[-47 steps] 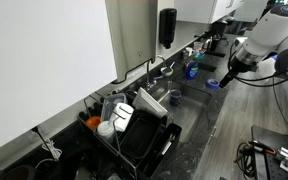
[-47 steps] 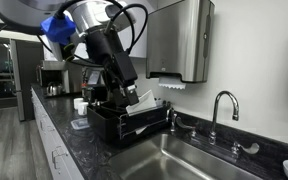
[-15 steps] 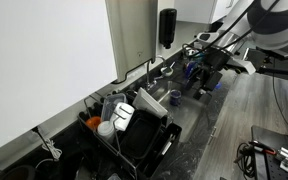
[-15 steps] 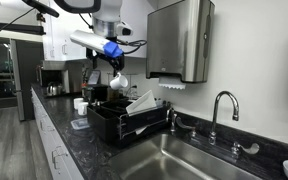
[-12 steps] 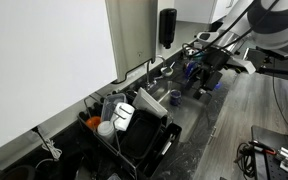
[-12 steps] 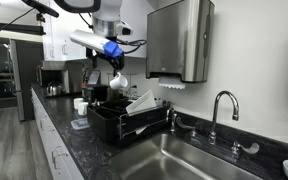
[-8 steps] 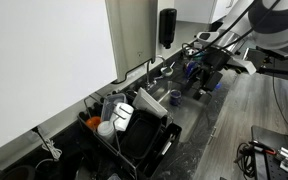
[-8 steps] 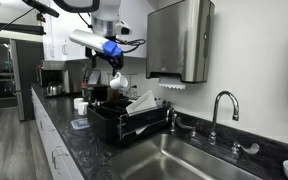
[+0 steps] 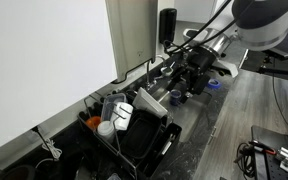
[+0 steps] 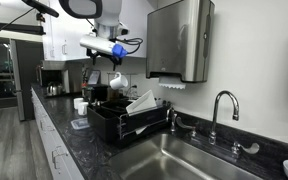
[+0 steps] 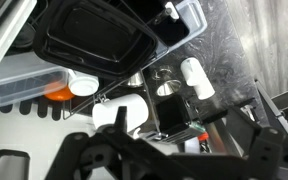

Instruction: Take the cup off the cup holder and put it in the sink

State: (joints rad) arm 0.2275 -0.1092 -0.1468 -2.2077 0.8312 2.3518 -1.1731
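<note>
A white cup [image 10: 117, 80] sits raised on the cup holder at the top of the black dish rack [image 10: 109, 127]. It also shows in an exterior view [image 9: 122, 115] and in the wrist view [image 11: 124, 108]. My gripper [image 10: 105, 62] hangs in the air near the rack, above and beside the cup, not touching it. It looks open and empty. In an exterior view it [image 9: 189, 78] is over the sink side of the rack. The steel sink [image 10: 189, 165] lies beside the rack, under the faucet [image 10: 219, 103].
The rack holds a black tray [image 11: 99, 45], an orange item [image 11: 59, 92] and another white cup [image 11: 194, 75]. A paper towel dispenser [image 10: 179, 40] hangs on the wall. Blue items [image 9: 192, 70] stand on the counter behind the arm.
The arm has moved along the counter toward the dish rack and the gripper now hangs nearer the cup. The cup has not moved.
</note>
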